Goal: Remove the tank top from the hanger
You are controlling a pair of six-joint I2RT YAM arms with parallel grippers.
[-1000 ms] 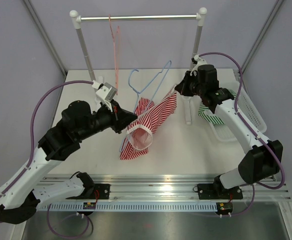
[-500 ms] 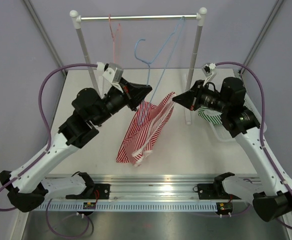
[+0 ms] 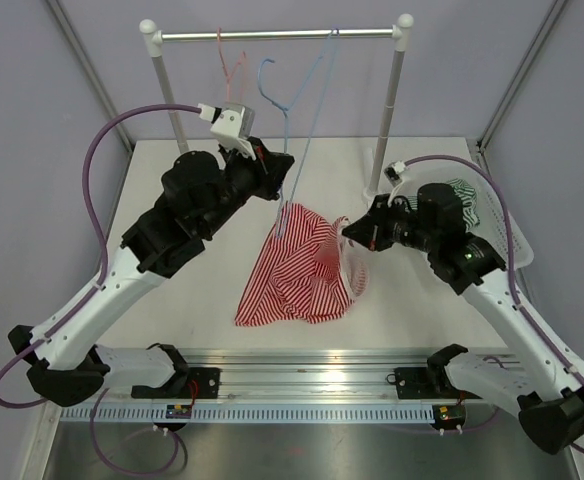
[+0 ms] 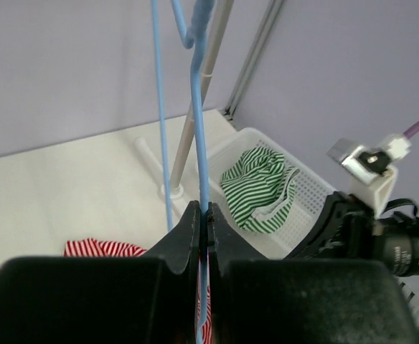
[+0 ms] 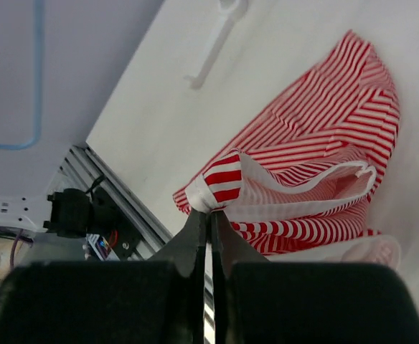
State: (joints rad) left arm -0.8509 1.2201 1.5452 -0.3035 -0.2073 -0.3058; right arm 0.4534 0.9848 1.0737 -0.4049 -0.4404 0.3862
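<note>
Slumped at centre frame, red-and-white striped fabric tank top (image 3: 292,272), likely light and limp, best taken by its bound edge, pinched by closed right gripper (image 5: 210,213); left gripper (image 4: 203,215) clamped on blue wire hanger (image 4: 197,115).

Recorded: tank top (image 3: 292,280) red-and-white striped; hanger (image 4: 200,136) light blue; garment (image 4: 256,183) green-and-white striped, in white basket (image 4: 306,188); table (image 3: 202,290) white.

The rack posts (image 3: 396,100) and rail (image 3: 272,36) close the back, with the blue hanger (image 4: 199,143) between them. The basket (image 3: 513,236) blocks the right. There is open table (image 3: 204,292) front-left of the tank top (image 3: 292,275).
</note>
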